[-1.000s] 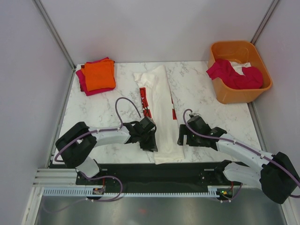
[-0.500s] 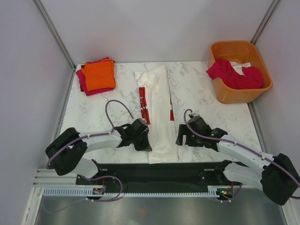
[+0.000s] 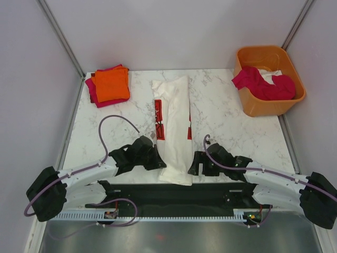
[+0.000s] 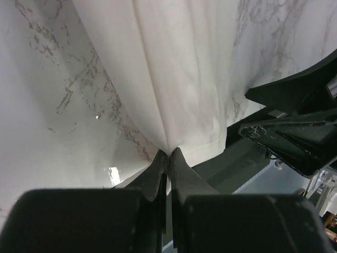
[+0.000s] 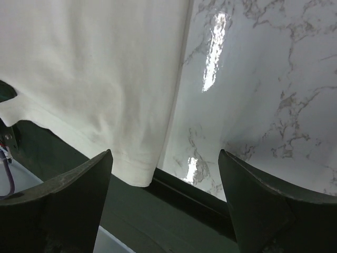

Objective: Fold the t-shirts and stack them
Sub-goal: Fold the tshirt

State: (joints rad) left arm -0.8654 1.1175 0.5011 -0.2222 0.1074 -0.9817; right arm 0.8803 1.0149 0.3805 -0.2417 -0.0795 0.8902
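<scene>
I am a two-armed robot at the near edge of a marble bench (image 3: 226, 121). A long white t-shirt (image 3: 176, 121) lies down the middle of it, folded into a narrow strip running away from me. Part of its red logo panel (image 3: 159, 124) shows along the left side. The near hem hangs slightly over the bench's front edge onto the dark rail (image 3: 174, 192) where my arms are bolted.

My left pincer (image 4: 168, 153) is clenched on the left corner of that hem, and the cloth puckers into folds where the tips meet. My right pincer (image 5: 164, 154) is spread wide and grasps nothing. It sits low at the right corner of the hem, with the cloth's edge lying between its fingers. I judge the two corners are being taken as a pair so the hem can be lifted evenly and carried toward the collar for the next fold.

At the back left of the bench is the finished stack, a folded orange tee (image 3: 111, 84) resting on a folded magenta tee (image 3: 100, 98).

At the back right stands an orange tub (image 3: 263, 108). A crumpled magenta-red tee (image 3: 260, 84) spills over its left rim, and some white cloth (image 3: 275, 75) lies behind it. These look like the shirts waiting to be folded.
</scene>
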